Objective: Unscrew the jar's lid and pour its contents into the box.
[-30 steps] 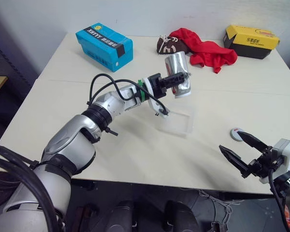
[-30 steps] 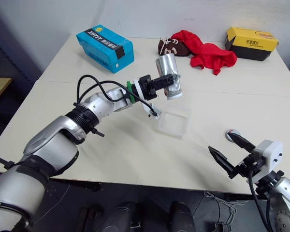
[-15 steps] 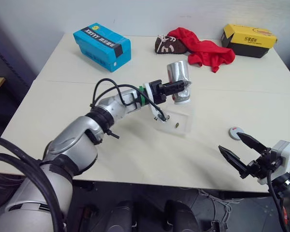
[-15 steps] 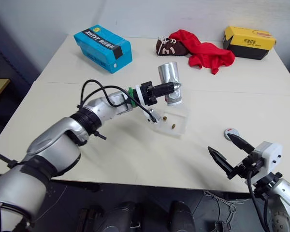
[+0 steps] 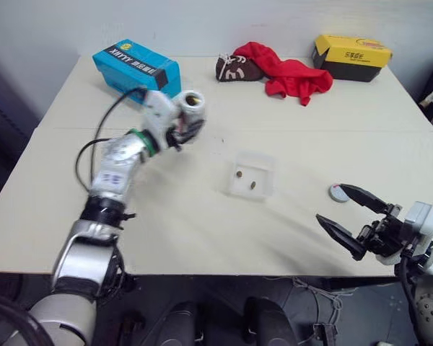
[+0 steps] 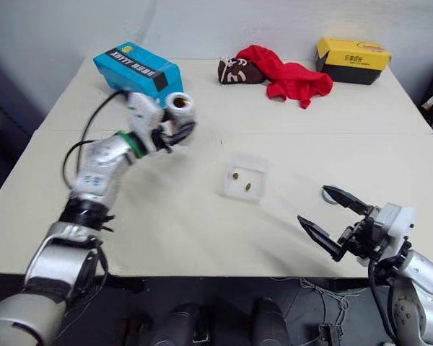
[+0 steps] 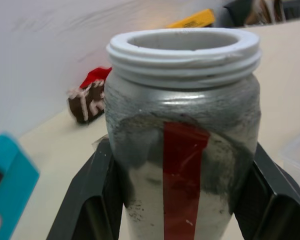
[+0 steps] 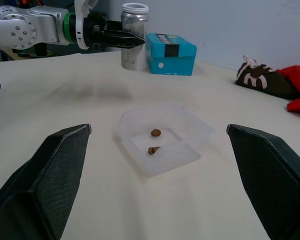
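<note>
My left gripper point(image 5: 189, 125) is shut on the jar point(image 5: 192, 108), a silver cylinder with a red stripe point(image 7: 182, 165). It holds the jar upright, mouth open and uncapped, well left of the box point(image 5: 264, 164) and close to the blue carton. Two brown pellets point(image 8: 155, 132) lie in the shallow clear box. The grey lid point(image 5: 337, 192) rests on the table to the box's right. My right gripper point(image 5: 330, 202) hovers open just in front of the lid, with nothing between its fingers point(image 8: 45, 185).
A blue carton point(image 5: 136, 66) stands at the back left. A brown shoe point(image 5: 232, 68) and a red cloth point(image 5: 289, 73) lie at the back middle, a yellow-and-black box point(image 5: 352, 56) at the back right. The table's front edge point(image 5: 224, 272) runs below the right gripper.
The left arm swung the jar from over the box to the left and turned it upright. The pellets now lie in the box. The right gripper edged up and left.
</note>
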Controlling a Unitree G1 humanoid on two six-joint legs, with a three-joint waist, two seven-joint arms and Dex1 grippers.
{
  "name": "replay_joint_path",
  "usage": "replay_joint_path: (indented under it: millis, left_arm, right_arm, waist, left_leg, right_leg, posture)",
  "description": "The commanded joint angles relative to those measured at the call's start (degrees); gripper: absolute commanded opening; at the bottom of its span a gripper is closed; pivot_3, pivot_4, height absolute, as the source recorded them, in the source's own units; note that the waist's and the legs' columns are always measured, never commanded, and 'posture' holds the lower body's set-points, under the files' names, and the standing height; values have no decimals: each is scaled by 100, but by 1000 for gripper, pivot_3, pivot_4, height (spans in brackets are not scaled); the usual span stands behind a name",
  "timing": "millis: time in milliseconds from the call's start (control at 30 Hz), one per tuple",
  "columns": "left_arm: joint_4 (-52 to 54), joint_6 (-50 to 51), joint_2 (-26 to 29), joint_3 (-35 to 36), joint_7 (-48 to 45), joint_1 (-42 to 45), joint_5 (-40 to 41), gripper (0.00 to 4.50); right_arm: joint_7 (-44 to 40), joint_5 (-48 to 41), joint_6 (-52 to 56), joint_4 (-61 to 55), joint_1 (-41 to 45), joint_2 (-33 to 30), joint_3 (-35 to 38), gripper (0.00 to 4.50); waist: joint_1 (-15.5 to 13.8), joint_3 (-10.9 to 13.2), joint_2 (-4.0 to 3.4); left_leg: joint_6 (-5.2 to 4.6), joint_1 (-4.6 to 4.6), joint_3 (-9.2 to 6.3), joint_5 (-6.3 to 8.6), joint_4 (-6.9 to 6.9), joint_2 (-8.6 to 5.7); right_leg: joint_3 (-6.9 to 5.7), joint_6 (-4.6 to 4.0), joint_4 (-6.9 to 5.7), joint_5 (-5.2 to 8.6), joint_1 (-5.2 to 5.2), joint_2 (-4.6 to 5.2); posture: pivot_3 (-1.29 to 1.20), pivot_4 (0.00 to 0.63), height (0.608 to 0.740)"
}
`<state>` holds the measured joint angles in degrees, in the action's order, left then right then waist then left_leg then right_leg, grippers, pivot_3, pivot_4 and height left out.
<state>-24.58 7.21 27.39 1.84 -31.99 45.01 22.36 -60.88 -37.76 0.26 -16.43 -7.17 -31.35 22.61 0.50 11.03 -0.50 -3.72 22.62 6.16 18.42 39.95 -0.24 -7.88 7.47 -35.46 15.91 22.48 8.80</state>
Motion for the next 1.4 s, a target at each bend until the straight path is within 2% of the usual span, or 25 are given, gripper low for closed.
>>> replay_joint_path:
  millis: [33, 167, 267, 433, 667, 733, 900, 1033, 1167, 1233, 1400]
  left_arm:
    - [1204, 490, 120, 1175, 323, -971, 792, 2313]
    - [1958, 437, 193, 1869, 854, -2233, 562, 2313]
    - [2144, 51, 73, 2189, 1053, -2815, 402, 2313]
    - [2269, -182, -207, 2175, 1268, -3242, 198, 2313]
    - [1516, -1246, -334, 2028, 962, -3635, -314, 2313]
    - [1439, -1345, -395, 2082, 909, -3664, -222, 3039]
    - [1552, -1339, -366, 2208, 766, -3818, -32, 4461]
    - [1908, -1101, -156, 2325, 599, -4225, 69, 4461]
    - [2459, -661, 607, 2683, -377, -5202, 468, 4461]
    - [2517, -624, 840, 2796, -619, -5453, 504, 4461]
    - [2974, -630, 1669, 3384, -1799, -6694, 532, 4461]
  right_arm:
    - [-231, -73, -165, -25, 230, -69, -129, 4450]
    - [-437, -123, -248, 54, 484, 48, -373, 4450]
    - [-589, -133, -322, 109, 615, 171, -621, 4450]
    - [-947, -193, -256, 340, 762, 159, -856, 4450]
    - [-1062, -86, -342, 526, 966, 172, -935, 4450]
    - [-987, -67, -287, 498, 986, 148, -925, 4500]
    - [-742, -94, -151, 394, 895, -2, -742, 4500]
    - [-676, -246, -29, 338, 469, -274, -302, 4500]
    - [-863, -384, -43, 464, -326, -661, 632, 4500]
    - [-982, -399, -88, 575, -459, -782, 828, 4500]
    - [-1938, -297, -378, 1369, -588, -1451, 1342, 4500]
  waist:
    - [-15, 0, 0]
    - [-69, -3, 7]
    - [-146, -9, 17]
    - [-202, -17, 30]
    - [-163, -21, 35]
    - [-163, -21, 36]
    - [-167, -21, 36]
    - [-183, -22, 37]
    - [-178, -23, 38]
    - [-176, -23, 38]
    - [-127, -24, 36]
  left_leg:
    - [1, -11, 3, 1, -2, 0]
    - [4, -26, 4, 6, -1, 0]
    - [7, -27, -1, 12, 0, -3]
    - [25, -26, -3, 33, 0, -6]
    - [15, -34, 28, 28, -16, -3]
    - [16, -39, 33, 29, -19, 0]
    - [36, -40, 39, 42, -25, -1]
    - [39, -40, 38, 51, -35, -1]
    - [40, -41, 40, 62, -57, -1]
    - [40, -42, 40, 63, -64, -1]
    - [39, -47, 52, 68, -84, 4]
  right_leg:
    - [7, 0, -2, 0, -5, 0]
    - [39, 0, -5, 0, -16, 7]
    - [51, -1, -3, 0, -18, 12]
    - [54, -5, 1, -1, -16, 25]
    - [28, -8, -1, -2, -1, 43]
    - [28, -8, 2, -3, -1, 50]
    - [31, -8, 7, -2, 2, 64]
    - [39, -9, 41, -3, 0, 67]
    - [48, -10, 58, -3, 1, 67]
    - [48, -10, 73, -3, 0, 65]
    - [65, -11, 106, -3, 0, 68]
  posture:
    - [0, 150, 740]
    - [0, 150, 740]
    - [0, 150, 740]
    - [0, 150, 740]
    - [0, 150, 740]
    - [0, 150, 740]
    - [0, 150, 740]
    - [0, 150, 740]
    - [0, 150, 740]
    - [0, 150, 740]
    - [0, 150, 740]
